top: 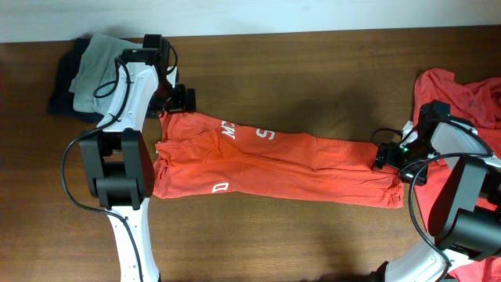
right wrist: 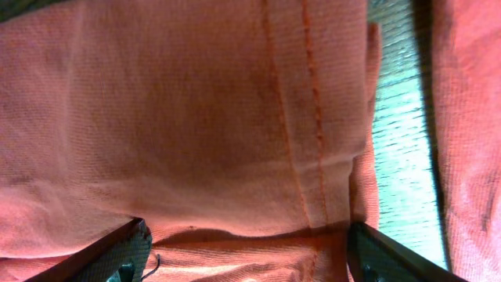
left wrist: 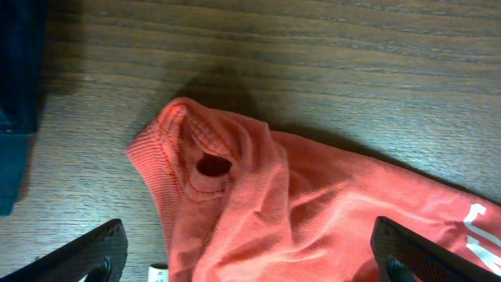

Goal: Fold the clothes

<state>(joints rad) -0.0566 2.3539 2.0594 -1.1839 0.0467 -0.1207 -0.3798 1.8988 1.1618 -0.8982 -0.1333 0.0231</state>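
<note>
**Both grippers spread wide at the two ends of a laid-out shirt**

Closest to the overhead camera is the left arm's black-and-white upper link (top: 117,168), which rises over the left end of the dark brown wooden table (top: 313,70). Below it, the orange-red short-sleeved cotton T-shirt with white printed lettering (top: 297,160) lies flat and drawn out lengthwise across the middle of the table. Its collar is to the left and its hem to the right.

The left gripper (top: 182,100) is at the collar end. In the left wrist view its two black fingers (left wrist: 94,254) stand far apart. The ribbed neckline (left wrist: 168,149) lies rumpled on the wood ahead of them, and nothing is pinched.

The right gripper (top: 389,157) is at the hem end. In the right wrist view its fingers (right wrist: 102,254) are likewise spread wide over the stitched hem (right wrist: 309,117), with the cloth lying loose beneath them.

A second heap of crumpled orange-red cotton garment (top: 462,98) sits at the right edge of the table, just beside the right arm. At the far left corner, a grey cloth (top: 98,63) rests on a dark navy garment (top: 63,86).
</note>
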